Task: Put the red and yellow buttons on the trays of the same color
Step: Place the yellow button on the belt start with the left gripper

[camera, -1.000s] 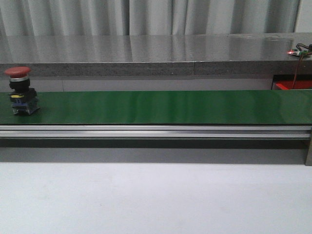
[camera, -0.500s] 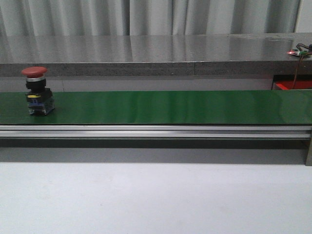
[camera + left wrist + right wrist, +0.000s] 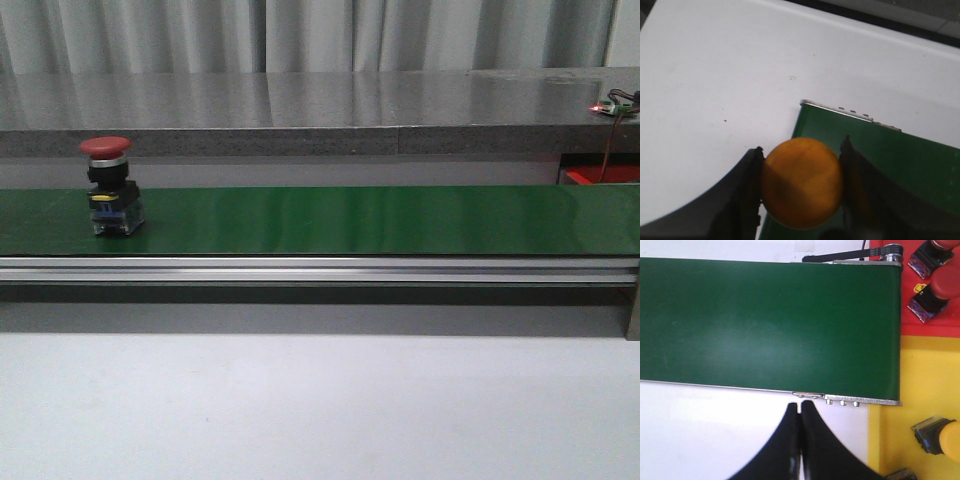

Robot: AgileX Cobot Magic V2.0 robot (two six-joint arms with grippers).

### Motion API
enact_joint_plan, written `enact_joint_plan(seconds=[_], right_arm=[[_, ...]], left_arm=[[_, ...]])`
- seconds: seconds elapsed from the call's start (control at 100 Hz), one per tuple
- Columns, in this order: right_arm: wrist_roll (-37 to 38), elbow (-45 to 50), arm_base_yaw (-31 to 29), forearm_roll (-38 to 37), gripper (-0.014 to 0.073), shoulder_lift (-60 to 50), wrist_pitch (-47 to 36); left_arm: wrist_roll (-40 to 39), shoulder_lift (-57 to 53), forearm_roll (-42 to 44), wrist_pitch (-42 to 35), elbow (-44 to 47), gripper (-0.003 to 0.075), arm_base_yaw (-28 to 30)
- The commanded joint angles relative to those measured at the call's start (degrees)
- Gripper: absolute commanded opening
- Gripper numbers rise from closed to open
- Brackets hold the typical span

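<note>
Red button (image 3: 110,186) upright at green belt's (image 3: 360,220) left end | yellow button (image 3: 802,182) clamped in left end effector (image 3: 801,186) over belt edge | right end effector (image 3: 799,440) pinched closed, empty, above white tabletop (image 3: 715,435) near trays (image 3: 932,325)

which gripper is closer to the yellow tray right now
Right. The right gripper, jaws shut, hangs beside the belt's end with the yellow tray next to it. The left gripper holds a yellow button; no tray shows there.
</note>
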Motion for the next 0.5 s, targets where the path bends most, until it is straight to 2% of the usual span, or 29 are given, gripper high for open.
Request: enact_joint_plan(seconds=[0.0,0.49], right_arm=[[-0.54,-1.42,-0.07,0.38,-0.0072,-1.53,-2.4],[-0.54,-1.42,-0.07,0.38,-0.0072,-1.53,-2.4]], left_arm=[[-0.12,-3.53,-0.43,-2.58,-0.13,0.0091,-1.18],[-0.12,-2.98,-0.87,-4.91,3.69,0.0091,-6.96]])
